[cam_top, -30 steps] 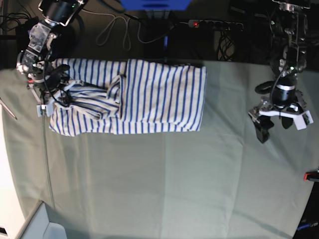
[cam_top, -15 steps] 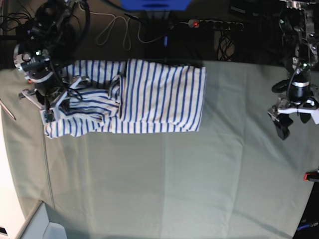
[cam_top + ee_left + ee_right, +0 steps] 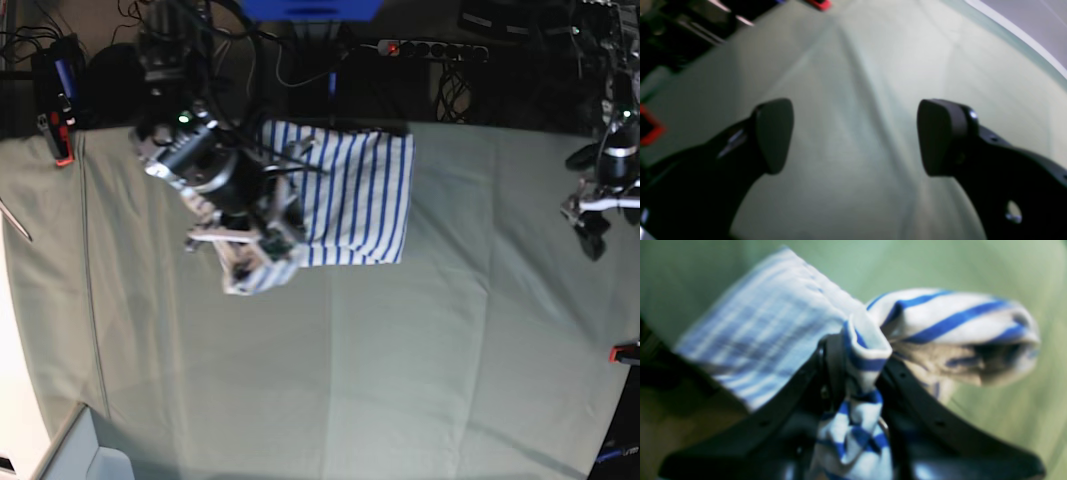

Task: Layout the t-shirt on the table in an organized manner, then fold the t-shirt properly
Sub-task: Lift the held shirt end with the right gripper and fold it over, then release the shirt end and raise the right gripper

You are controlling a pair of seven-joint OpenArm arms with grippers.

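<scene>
Upper centre of base view: striped t-shirt (image 3: 355,195) on table (image 3: 420,380), soft, floppy (grab hems/corners). Right gripper (image 3: 857,373) clamped on bunched fabric; left gripper (image 3: 855,136) spread wide, holding nothing.

Base view is looking straight down from high above the table (image 3: 400,350), far off | my left wrist camera is peering close between my left gripper (image 3: 853,136) fingers at bare cloth | my right wrist camera is hugging my right gripper (image 3: 857,373), blurred | both are sharing table with base, only the right one t-shirt (image 3: 355,190) too.
</scene>
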